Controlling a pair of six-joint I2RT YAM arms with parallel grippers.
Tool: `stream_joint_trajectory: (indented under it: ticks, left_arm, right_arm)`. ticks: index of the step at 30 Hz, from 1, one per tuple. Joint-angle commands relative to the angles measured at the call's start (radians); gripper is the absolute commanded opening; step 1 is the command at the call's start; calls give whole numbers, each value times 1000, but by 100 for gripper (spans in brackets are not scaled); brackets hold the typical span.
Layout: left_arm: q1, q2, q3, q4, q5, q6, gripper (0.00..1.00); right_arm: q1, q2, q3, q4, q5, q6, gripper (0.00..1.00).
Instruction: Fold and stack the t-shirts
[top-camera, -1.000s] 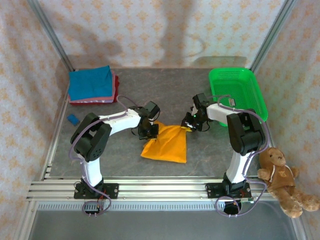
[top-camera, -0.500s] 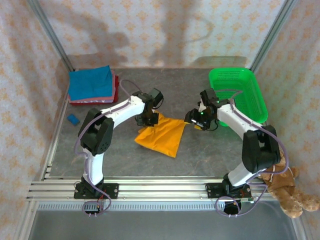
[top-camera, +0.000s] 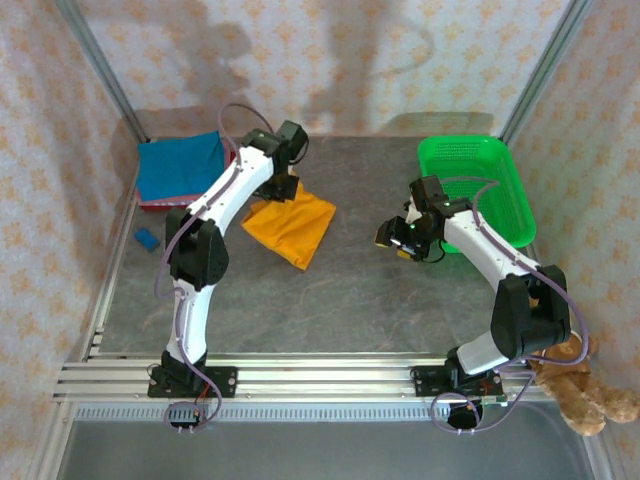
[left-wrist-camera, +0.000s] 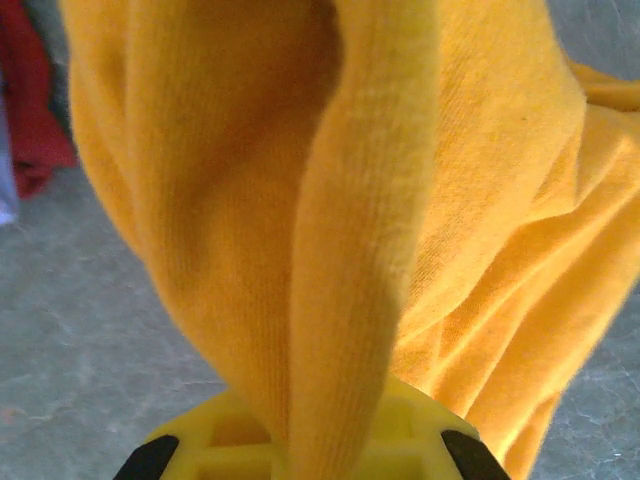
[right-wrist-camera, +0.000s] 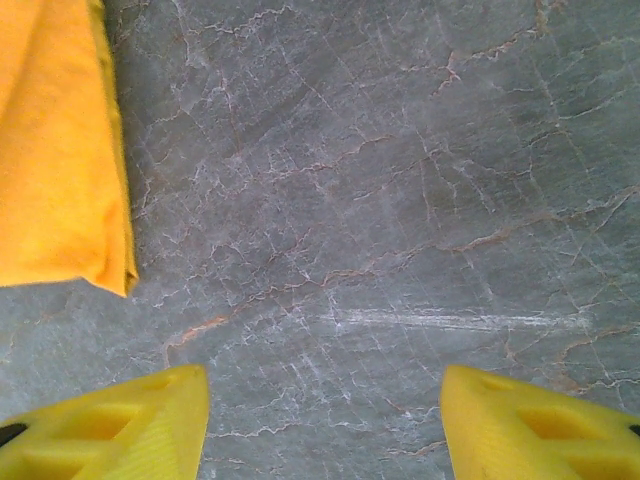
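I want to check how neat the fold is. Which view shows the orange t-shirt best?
Top external: the whole orange t-shirt shows, gripped at its far corner by the left gripper. Left wrist is too close: bunched cloth between the fingers. Right wrist catches one folded corner at its left edge.

Grey marbled table (top-camera: 380, 300): stack of shirts (top-camera: 178, 165), blue on top, far left; orange shirt (top-camera: 290, 225) just beside it; green basket (top-camera: 462, 140) far right; small blue object (top-camera: 146, 238) near left edge.
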Motion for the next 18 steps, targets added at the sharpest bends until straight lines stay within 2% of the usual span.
stream_joint_trajectory:
  ticks: [1, 6, 12, 18]
  left_arm:
    - [41, 37, 168, -135, -40, 85, 0]
    - [105, 134, 441, -239, -18, 130, 0]
    - [210, 78, 450, -164, 51, 140, 0]
    - [317, 25, 474, -64, 182, 78, 0]
  right_arm:
    - [-2, -38, 7, 5, 3, -5, 64]
    - [0, -32, 5, 28, -13, -5, 68]
    - [-1, -63, -12, 89, -16, 10, 77]
    - [-1, -50, 66, 7, 11, -52, 82]
